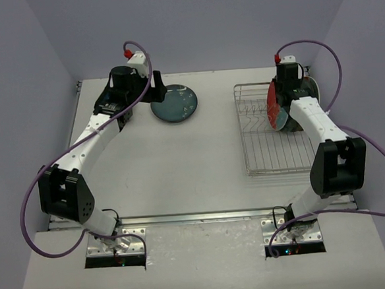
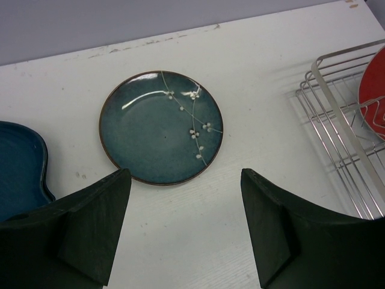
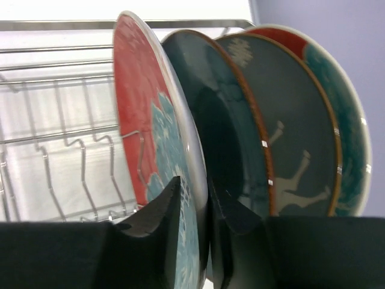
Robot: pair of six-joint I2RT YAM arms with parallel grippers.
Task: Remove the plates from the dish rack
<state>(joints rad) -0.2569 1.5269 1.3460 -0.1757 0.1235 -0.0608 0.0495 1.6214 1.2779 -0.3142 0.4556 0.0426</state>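
The silver wire dish rack (image 1: 272, 145) stands at the right; it also shows in the left wrist view (image 2: 343, 126) and the right wrist view (image 3: 54, 138). Several plates stand upright at its far end. My right gripper (image 3: 197, 198) is shut on the rim of the leftmost, pale-rimmed plate (image 3: 147, 120), seen from above as red (image 1: 274, 106). To the right of it stand dark teal plates (image 3: 240, 126) and another pale-rimmed plate (image 3: 337, 102). A dark teal plate with pale blossom marks (image 1: 174, 103) lies flat on the table (image 2: 161, 127). My left gripper (image 2: 186, 223) is open and empty above its left edge.
A dark blue dish (image 2: 18, 162) lies at the left edge of the left wrist view. Lavender-grey walls enclose the table on the left, back and right. The near half of the rack (image 1: 279, 155) holds no plates.
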